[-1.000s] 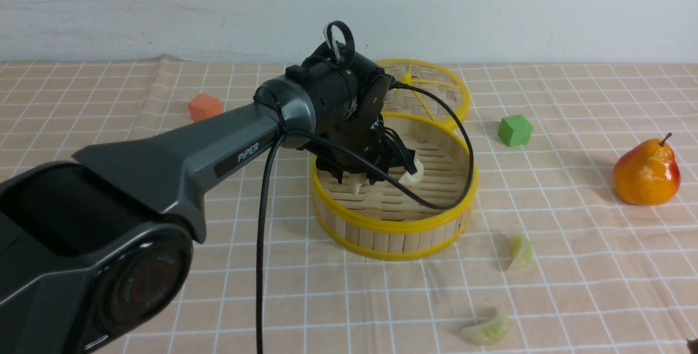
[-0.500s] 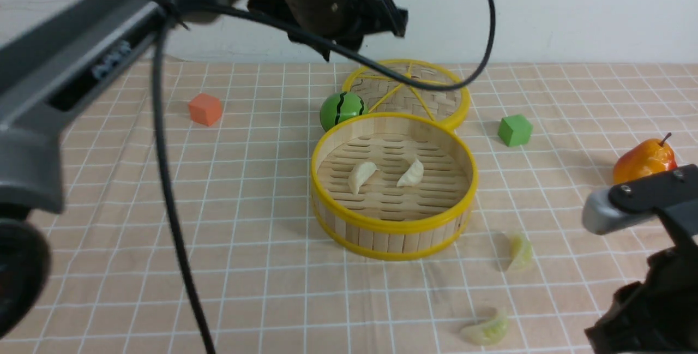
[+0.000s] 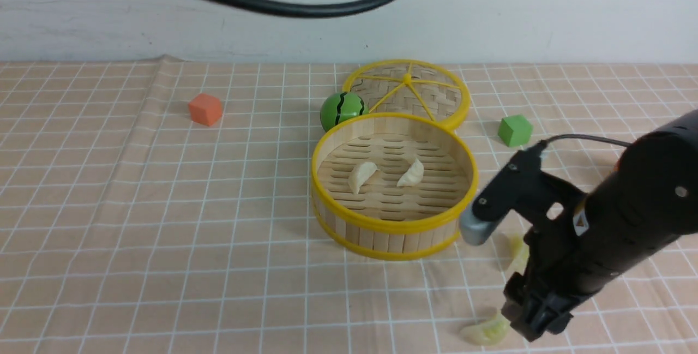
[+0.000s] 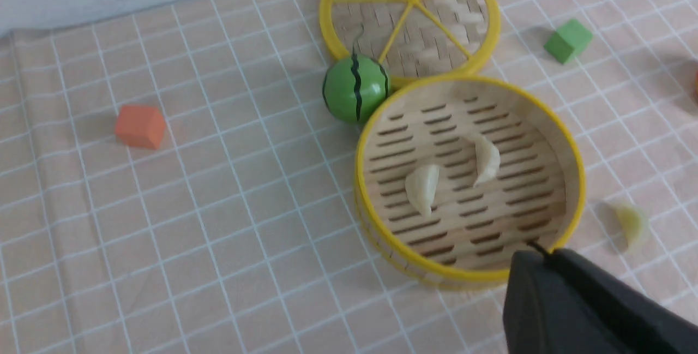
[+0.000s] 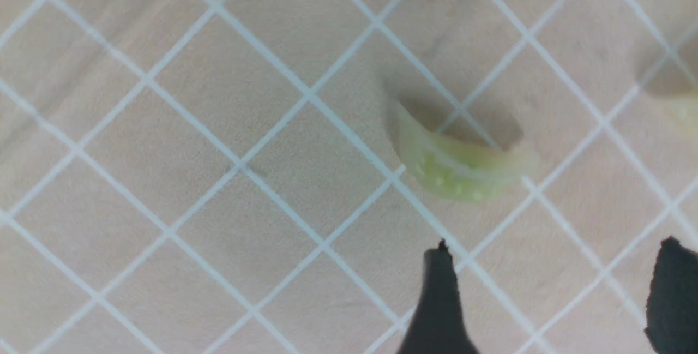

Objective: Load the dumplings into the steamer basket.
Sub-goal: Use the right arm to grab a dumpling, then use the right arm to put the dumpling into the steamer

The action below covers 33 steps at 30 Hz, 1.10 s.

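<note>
Right of steamer basket [image 3: 393, 227] rim, right tool [image 5: 553, 247] spread just beside green dumpling [image 5: 458, 171]; left tool [image 4: 545, 277] clenched.

Bright, even light; soft shadows.

We see a checked cloth [image 3: 163, 207] spread over the table. On it, a green striped ball [image 3: 342, 110] sits just beside a flat woven lid [image 3: 406, 92], which lies at its two o'clock. An orange cube [image 3: 205, 109] lies well apart at the ball's nine o'clock, and a green cube [image 3: 515, 130] at three.
</note>
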{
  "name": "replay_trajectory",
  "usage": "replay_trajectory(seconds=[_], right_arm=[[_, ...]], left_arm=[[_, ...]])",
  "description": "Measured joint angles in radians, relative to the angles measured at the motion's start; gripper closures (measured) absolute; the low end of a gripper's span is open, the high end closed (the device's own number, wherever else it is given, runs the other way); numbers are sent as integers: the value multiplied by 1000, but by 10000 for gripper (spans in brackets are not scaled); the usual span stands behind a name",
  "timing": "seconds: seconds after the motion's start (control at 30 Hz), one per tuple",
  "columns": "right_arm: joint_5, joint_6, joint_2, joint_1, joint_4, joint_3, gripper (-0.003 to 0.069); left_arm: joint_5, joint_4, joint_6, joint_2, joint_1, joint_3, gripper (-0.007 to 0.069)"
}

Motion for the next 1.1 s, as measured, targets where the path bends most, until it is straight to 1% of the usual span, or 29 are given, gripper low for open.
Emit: replay_trajectory(seconds=[0.1, 0.13, 0.17, 0.2, 0.23, 0.27, 0.3, 0.4, 0.57, 0.6, 0.63, 0.7, 0.73, 0.77, 0.87, 0.93, 1.03, 1.07, 1.1], right_arm=[[-31, -213, 54, 9, 10, -9, 171], [-33, -227, 54, 9, 11, -9, 171], [-48, -339, 87, 10, 12, -9, 171], [-55, -403, 108, 10, 13, -9, 171], [-55, -415, 113, 10, 13, -9, 171], [-65, -491, 143, 10, 14, -9, 171], [-73, -534, 164, 10, 14, -9, 169], [-97, -608, 228, 10, 18, -9, 169], [-104, -620, 285, 10, 19, -14, 183], [-98, -620, 289, 10, 20, -17, 213], [-89, -620, 291, 10, 22, -19, 258], [-72, -619, 292, 10, 27, -23, 359], [-63, -614, 293, 11, 27, -27, 426], [-65, -602, 295, 12, 26, -36, 462], [-47, -544, 302, 12, 19, -78, 448], [-8, -489, 304, 12, 19, -121, 447], [79, -378, 310, 12, 52, -249, 447], [79, -378, 311, 12, 56, -269, 447], [134, -294, 311, 12, 104, -353, 447]], left_arm=[[0, -15, 1, -79, 0, 129, 638], [0, -15, 1, -84, 0, 138, 638], [0, -21, 1, -128, 0, 206, 638], [0, -23, 1, -155, 0, 264, 638], [0, -24, 1, -165, 0, 282, 638], [0, -29, 1, -197, 0, 338, 638], [0, -34, 1, -223, 0, 382, 638], [0, -39, 1, -303, 0, 501, 638], [0, -41, 1, -367, 0, 588, 638], [0, -41, 1, -379, 0, 598, 638], [0, -41, 1, -390, 0, 599, 638], [0, -41, 1, -401, 0, 599, 638], [0, -42, 1, -406, 0, 599, 638], [0, -42, 1, -411, 0, 599, 638], [0, -41, 1, -419, 0, 599, 638], [0, -41, 1, -425, 0, 599, 638], [0, -40, 1, -447, 0, 601, 638], [0, -40, 1, -449, 0, 601, 638], [0, -38, 1, -473, 0, 612, 638]])
